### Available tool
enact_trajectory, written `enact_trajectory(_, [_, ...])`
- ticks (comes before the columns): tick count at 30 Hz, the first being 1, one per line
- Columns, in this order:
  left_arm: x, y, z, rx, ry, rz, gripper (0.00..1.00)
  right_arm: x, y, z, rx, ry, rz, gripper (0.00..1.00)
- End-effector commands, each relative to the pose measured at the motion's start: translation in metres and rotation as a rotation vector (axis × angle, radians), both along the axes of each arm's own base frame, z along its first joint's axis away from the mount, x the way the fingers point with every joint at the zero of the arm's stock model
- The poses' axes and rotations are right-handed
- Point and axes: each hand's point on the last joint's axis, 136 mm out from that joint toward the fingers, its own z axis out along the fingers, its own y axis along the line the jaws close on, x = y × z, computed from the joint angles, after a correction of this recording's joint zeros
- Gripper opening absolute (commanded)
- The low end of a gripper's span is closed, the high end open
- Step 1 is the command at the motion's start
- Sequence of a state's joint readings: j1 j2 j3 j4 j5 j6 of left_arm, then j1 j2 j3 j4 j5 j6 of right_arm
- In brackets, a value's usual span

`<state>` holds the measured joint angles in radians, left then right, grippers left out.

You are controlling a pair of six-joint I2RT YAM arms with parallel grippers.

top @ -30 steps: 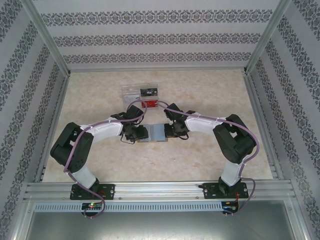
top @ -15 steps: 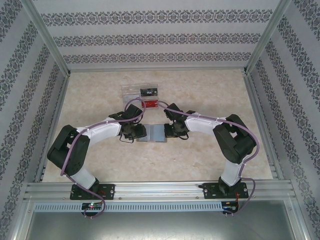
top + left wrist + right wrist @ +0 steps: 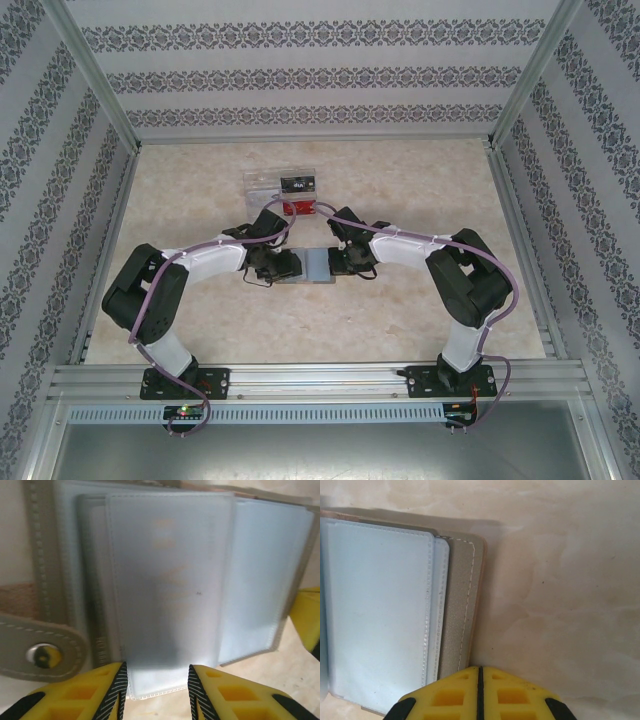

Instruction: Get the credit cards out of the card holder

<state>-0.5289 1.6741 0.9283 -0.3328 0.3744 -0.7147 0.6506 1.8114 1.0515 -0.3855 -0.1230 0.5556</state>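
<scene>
Left tool [image 3: 288,265] farther over the card holder [image 3: 318,266] than before.

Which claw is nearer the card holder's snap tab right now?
Left. The left claw sits right beside the snap tab; the right claw is at the opposite, right edge of the card holder.

card holder [image 3: 47,570] cropped at top, print [image 3: 170,580] blurred

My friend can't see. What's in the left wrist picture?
An open card holder lies flat, its pale blue sleeves fanned out. Two yellow fingers stand apart over the front sleeve's bottom edge; a snap strap sits lower left.
</scene>
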Motion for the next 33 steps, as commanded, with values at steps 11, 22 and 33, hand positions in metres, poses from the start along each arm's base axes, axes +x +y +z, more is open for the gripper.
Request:
enact_trajectory(11, [0.018, -0.024, 0.026, -0.062, -0.078, -0.054, 0.38, 0.0, 0.017, -0.003, 0.037, 0.003, 0.013, 0.0])
enact_trajectory(22, [0.007, 0.044, -0.003, 0.182, -0.014, 0.091, 0.38, 0.001, 0.018, -0.002, 0.037, 0.001, 0.016, 0.0])
enact_trajectory(33, [0.013, 0.02, -0.01, 0.09, 0.016, 0.037, 0.38, 0.0, 0.017, -0.004, 0.034, 0.005, 0.016, 0.0])
